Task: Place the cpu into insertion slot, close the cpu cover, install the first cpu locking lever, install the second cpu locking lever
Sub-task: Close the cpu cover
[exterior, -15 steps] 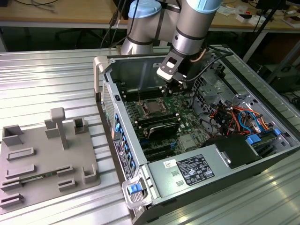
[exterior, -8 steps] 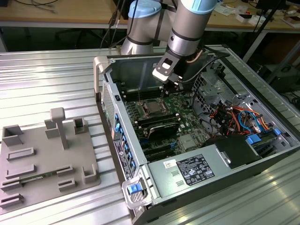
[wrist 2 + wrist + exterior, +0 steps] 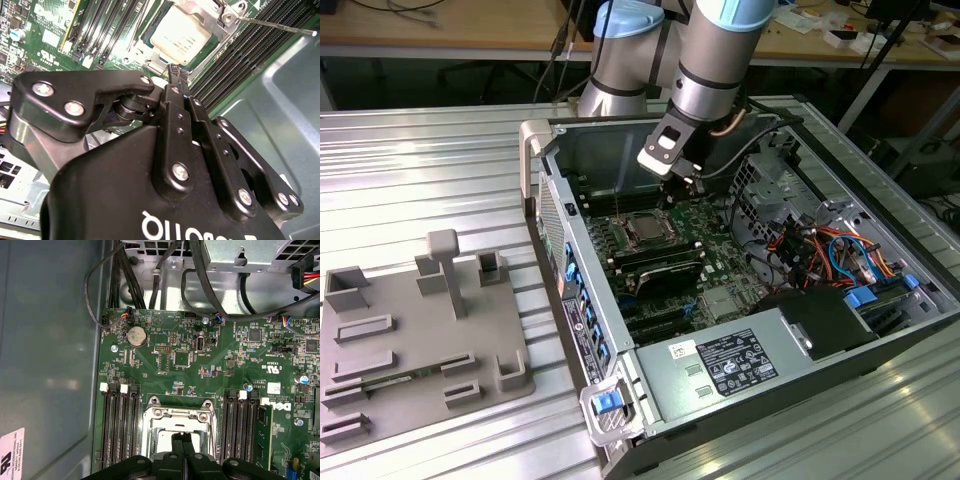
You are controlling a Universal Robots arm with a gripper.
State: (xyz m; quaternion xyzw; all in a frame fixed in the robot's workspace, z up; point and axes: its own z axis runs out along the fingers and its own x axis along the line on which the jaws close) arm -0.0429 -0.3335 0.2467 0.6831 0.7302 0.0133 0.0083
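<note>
Lying open on a ribbed metal table point(image 3: 440, 160), a computer case point(image 3: 590, 330) takes up the exterior view's right half. A grey fixture tray point(image 3: 410, 350) rests on the table at the exterior view's left, well apart from the work. The robot arm point(image 3: 720, 60) reaches down into the case from above, over the green motherboard point(image 3: 210, 355). A boxy power supply point(image 3: 720, 365) sits at the near end of the case, and bundles of cables run along the exterior view's right side.

On the board, rows of black memory slots point(image 3: 120, 425) flank the socket on both sides. The cpu cover point(image 3: 177, 415), a shiny metal frame, appears to lie flat over the socket. The cpu point(image 3: 175, 35) sits in the socket with its silver-grey top showing through the cover's window. A thin metal locking lever point(image 3: 275, 24) sticks out from one corner of the cover, angled away over the memory slots.

The gripper point(image 3: 182, 439) hangs just above the socket. Both wrist views show its two black fingers point(image 3: 172, 100) pressed together with nothing seen between them. The tips are at the edge of the cover beside the cpu; whether they touch it cannot be told.
</note>
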